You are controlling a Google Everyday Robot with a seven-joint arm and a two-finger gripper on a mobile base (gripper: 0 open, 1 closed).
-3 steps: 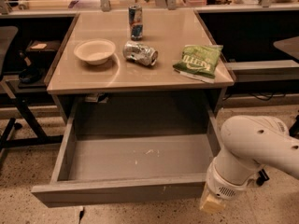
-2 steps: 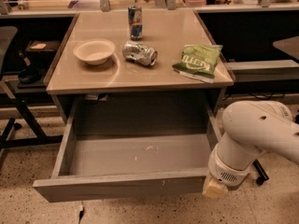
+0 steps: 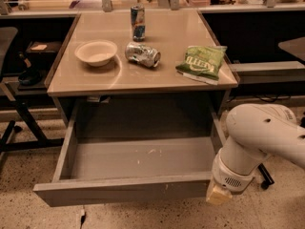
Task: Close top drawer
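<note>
The top drawer [image 3: 124, 191] is pulled far out of the cabinet under the table. It is a wide grey tray with a scuffed floor [image 3: 143, 157] and a flat front. My gripper [image 3: 218, 193] is at the end of the white arm [image 3: 262, 132], low on the right. It sits against the right end of the drawer front. Its pale tip shows below the white wrist.
On the tabletop [image 3: 143, 78] lie a white bowl [image 3: 96, 52], an upright can [image 3: 137, 22], a crushed can [image 3: 142, 54] and a green chip bag [image 3: 202, 62]. A dark chair [image 3: 19, 80] stands at the left. The floor is speckled.
The arm has moved up and slightly right along the drawer's right end. The drawer front has slid a little way in toward the cabinet.
</note>
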